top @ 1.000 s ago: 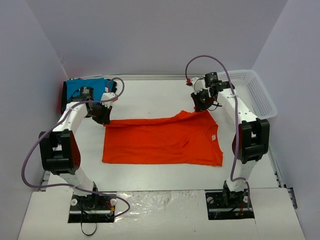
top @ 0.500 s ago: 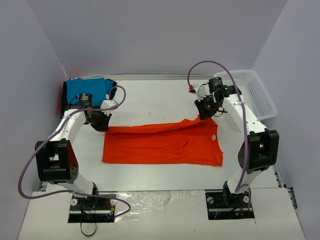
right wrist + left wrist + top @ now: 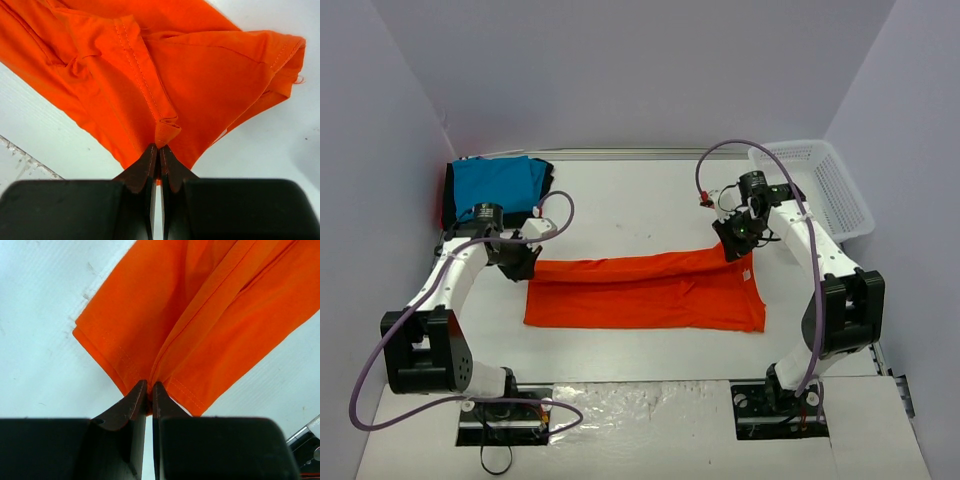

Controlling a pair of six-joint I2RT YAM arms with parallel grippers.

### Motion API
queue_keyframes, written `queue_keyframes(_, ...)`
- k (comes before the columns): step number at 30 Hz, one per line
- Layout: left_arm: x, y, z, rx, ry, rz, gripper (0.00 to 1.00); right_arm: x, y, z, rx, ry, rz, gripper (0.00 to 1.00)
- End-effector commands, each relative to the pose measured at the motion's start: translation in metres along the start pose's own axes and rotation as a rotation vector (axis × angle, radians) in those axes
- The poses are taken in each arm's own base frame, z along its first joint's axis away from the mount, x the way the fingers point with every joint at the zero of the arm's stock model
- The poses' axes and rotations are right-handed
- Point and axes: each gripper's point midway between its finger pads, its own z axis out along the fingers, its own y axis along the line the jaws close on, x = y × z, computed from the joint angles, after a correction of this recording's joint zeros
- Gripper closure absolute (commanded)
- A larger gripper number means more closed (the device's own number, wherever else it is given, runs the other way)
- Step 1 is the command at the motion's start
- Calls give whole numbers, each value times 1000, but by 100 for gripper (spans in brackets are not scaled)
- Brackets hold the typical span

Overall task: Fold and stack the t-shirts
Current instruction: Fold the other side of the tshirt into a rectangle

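The left gripper (image 3: pixel 148 387) is pinched shut on the far left edge of the orange-red t-shirt (image 3: pixel 640 295). The right gripper (image 3: pixel 159 150) is clamped on its far right edge. The shirt lies mid-table (image 3: pixel 620 200). At far left the folded turquoise t-shirt (image 3: pixel 495 180) rests on the black t-shirt (image 3: pixel 448 195). The white mesh basket (image 3: pixel 840 190) stands at far right, well apart.

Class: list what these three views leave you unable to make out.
- Top view: only an edge of the black shirt shows beneath the turquoise shirt; its fold is hidden.
- Top view: the inside of the basket is too small to judge.
- Top view: the left gripper and right gripper cover the corners of the orange shirt that their jaws hold.
- Wrist views: frame edges cut off most of that shirt.
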Motion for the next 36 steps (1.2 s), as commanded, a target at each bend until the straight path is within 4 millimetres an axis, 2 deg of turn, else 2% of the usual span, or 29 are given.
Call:
queue_keyframes(1, 9, -9, -7, 10, 14, 25, 98, 18, 12, -12, -15, 36, -4, 100)
queue_keyframes(12, 32, -28, 5, 79, 48, 39, 91, 43, 24, -6, -48, 116, -7, 100)
queue_keyframes(14, 36, -28, 8, 85, 58, 40, 85, 50, 30, 1, -79, 144, -16, 100)
queue_keyframes(15, 38, -27, 9, 80, 63, 46, 78, 52, 31, 4, -90, 159, -11, 93)
queue_keyframes(16, 40, -27, 11, 83, 72, 44, 60, 54, 35, 8, -110, 169, -10, 85)
queue_keyframes(17, 41, -26, 13, 82, 79, 44, 55, 55, 38, 10, -121, 180, -16, 74)
queue_keyframes(19, 47, -27, 16, 94, 100, 38, 53, 58, 41, 16, -143, 201, -16, 67)
queue_keyframes(20, 48, -26, 17, 93, 104, 36, 52, 59, 43, 17, -150, 208, -22, 59)
queue_keyframes(24, 51, -23, 18, 74, 114, 30, 52, 62, 42, 24, -165, 242, -30, 58)
queue_keyframes(26, 50, -20, 17, 58, 107, 32, 52, 57, 37, 23, -150, 232, -36, 58)
queue_keyframes(31, 35, -11, 8, -10, 58, 28, 52, 17, 5, 18, -45, 116, -11, 60)
queue_keyframes(36, 19, -1, 2, -73, 9, 1, 52, -13, -25, 32, 27, 92, 16, 59)
